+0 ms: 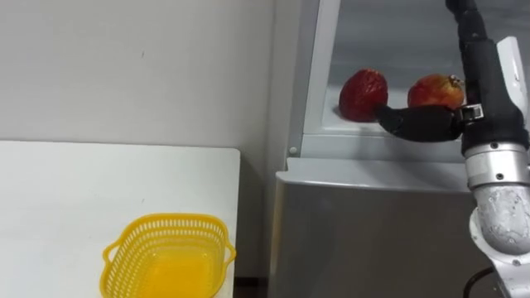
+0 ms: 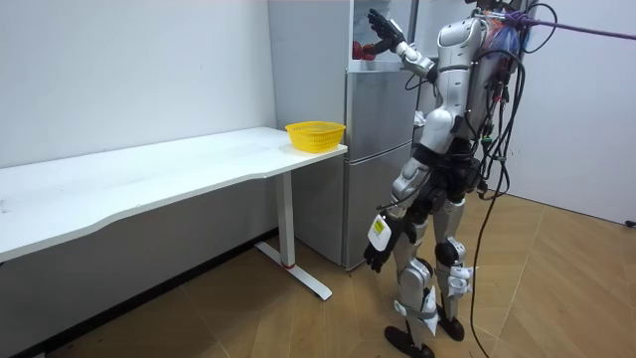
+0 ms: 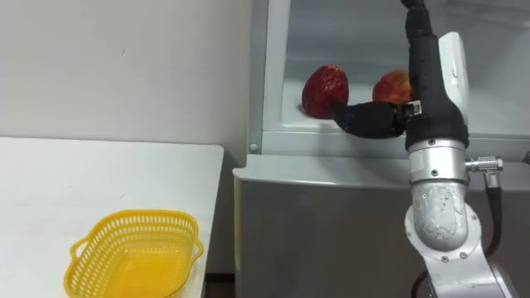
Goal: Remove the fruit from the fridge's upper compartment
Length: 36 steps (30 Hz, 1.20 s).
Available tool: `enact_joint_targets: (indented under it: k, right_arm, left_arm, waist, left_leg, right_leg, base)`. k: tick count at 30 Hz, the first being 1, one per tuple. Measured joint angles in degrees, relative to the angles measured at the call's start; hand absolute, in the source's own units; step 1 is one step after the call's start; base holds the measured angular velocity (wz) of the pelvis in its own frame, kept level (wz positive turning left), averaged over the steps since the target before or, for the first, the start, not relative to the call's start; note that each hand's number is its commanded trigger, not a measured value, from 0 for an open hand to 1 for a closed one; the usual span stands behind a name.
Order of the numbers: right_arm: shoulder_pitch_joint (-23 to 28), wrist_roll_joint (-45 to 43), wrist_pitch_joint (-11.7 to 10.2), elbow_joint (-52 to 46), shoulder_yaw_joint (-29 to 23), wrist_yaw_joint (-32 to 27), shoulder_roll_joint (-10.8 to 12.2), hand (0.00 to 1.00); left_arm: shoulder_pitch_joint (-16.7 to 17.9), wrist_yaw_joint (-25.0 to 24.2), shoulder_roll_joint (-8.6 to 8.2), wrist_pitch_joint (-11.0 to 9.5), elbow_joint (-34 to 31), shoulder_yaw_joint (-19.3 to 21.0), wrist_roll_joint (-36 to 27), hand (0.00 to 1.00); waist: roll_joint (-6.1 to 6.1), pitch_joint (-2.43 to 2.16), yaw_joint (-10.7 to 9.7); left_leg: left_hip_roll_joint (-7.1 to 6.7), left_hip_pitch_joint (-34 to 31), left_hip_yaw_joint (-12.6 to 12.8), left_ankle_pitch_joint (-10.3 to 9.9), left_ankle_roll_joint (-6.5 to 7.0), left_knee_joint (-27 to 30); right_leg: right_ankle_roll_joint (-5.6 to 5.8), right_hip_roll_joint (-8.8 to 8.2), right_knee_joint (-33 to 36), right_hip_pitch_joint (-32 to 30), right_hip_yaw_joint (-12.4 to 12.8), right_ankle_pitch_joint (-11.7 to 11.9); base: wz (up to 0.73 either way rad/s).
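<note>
Far left we've got the flat white tabletop (image 1: 83, 190), and near its right edge sits a yellow plastic mesh basket (image 1: 166, 222) with nothing in it. Next over is the grey metal fridge (image 1: 373, 232), its upper compartment open. On the shelf in there we see a dark red strawberry-shaped fruit (image 1: 362, 93) and, just to the right of it, a rounder red-orange fruit (image 1: 435, 89); both are sitting on the shelf, not in a hand.

The right hand (image 1: 480, 99) is up inside that compartment, spread open: fingers straight and pointing up, thumb (image 1: 418, 122) sticking out leftward, low in front of the two fruits (we can't tell if it's actually touching either one).

In the room view the robot stands upright facing the fridge, with the left hand (image 2: 376, 257) hanging by its thigh.
</note>
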Motion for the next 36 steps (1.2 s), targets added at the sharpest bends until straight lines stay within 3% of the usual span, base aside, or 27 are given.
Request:
enact_joint_targets:
  k: [3, 12, 36]
  right_arm:
    - [-0.94, 0.00, 0.03, 0.00, 1.30, 0.62, -1.35, 0.00]
    - [-2.89, -0.33, 1.19, 1.48, 2.21, 1.91, -1.43, 0.00]
    - [-3.13, 1.56, 2.11, 7.65, 2.63, 5.00, -1.48, 0.00]
  left_arm:
    - [-0.12, 0.01, 0.00, 0.01, 0.00, 0.97, -0.04, 0.00]
    - [-0.45, -0.06, 0.24, 0.00, -0.02, 2.07, 0.01, 0.00]
    - [2.43, -1.93, 0.88, 1.89, -7.97, 2.08, -0.34, 0.00]
  waist:
    - [-0.30, -0.13, 0.78]
    - [-2.68, 0.11, 2.78]
    - [-3.02, 0.25, 2.69]
  left_leg:
    - [-0.02, 0.29, 0.01, 0.16, -0.02, -0.06]
    - [-0.18, 0.12, -0.45, 0.18, -0.01, 0.05]
    - [-0.31, -0.22, -1.46, 0.20, 0.04, 0.20]
  right_leg:
    - [0.00, -0.01, -0.04, -0.01, 0.20, 0.00]
    - [0.01, -0.14, -0.16, 0.14, -0.60, 0.01]
    - [0.03, -0.22, -0.09, 0.62, -1.79, 0.01]
  base:
    - [-0.03]
    - [0.02]
    - [0.01]
